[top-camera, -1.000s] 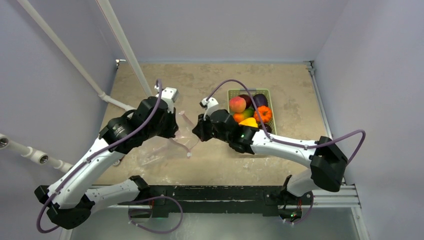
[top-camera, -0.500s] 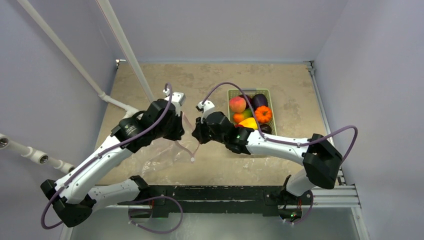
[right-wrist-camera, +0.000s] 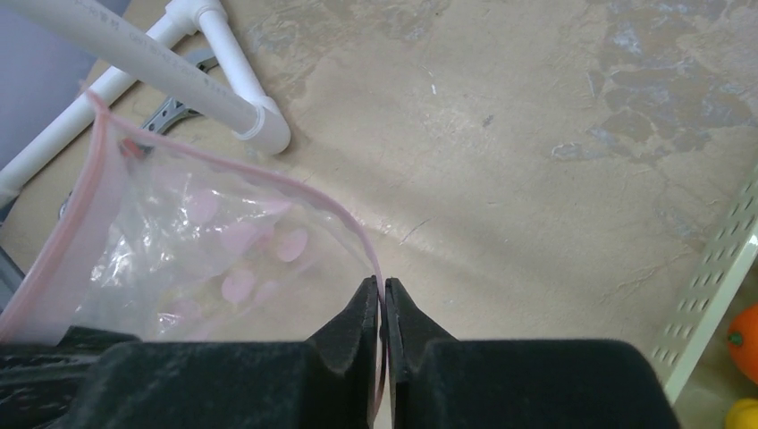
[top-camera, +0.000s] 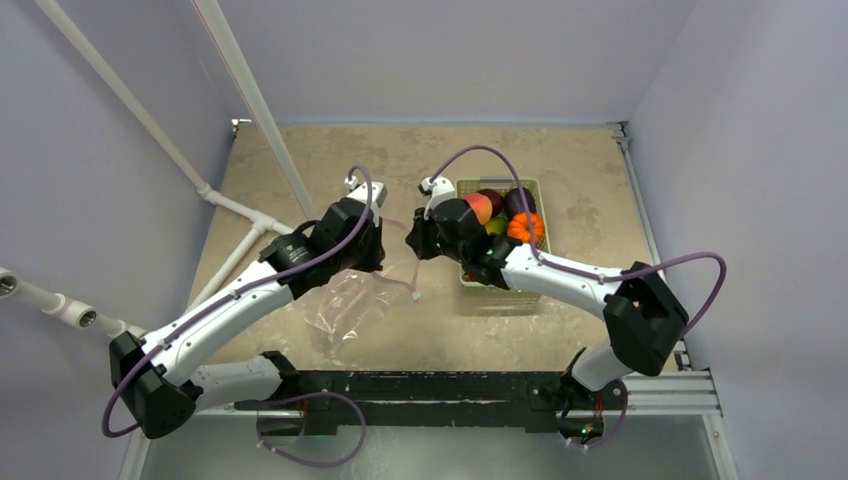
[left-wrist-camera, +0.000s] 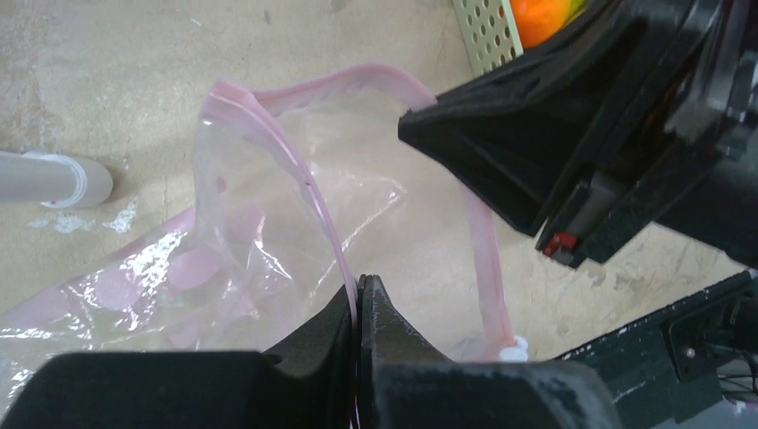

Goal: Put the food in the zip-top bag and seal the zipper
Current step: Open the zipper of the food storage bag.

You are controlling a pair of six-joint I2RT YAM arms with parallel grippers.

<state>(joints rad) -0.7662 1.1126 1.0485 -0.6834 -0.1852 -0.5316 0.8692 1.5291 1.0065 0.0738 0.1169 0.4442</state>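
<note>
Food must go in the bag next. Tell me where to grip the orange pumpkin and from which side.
Grip the orange pumpkin across its rounded sides, coming straight down from above: it lies exposed atop the pile in the basket, and neighbouring fruit and the basket wall likely block any sideways approach.

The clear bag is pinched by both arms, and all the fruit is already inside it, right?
No. The left gripper and right gripper do pinch the bag, but it is empty: the top view shows the fruit in the green basket.
</note>
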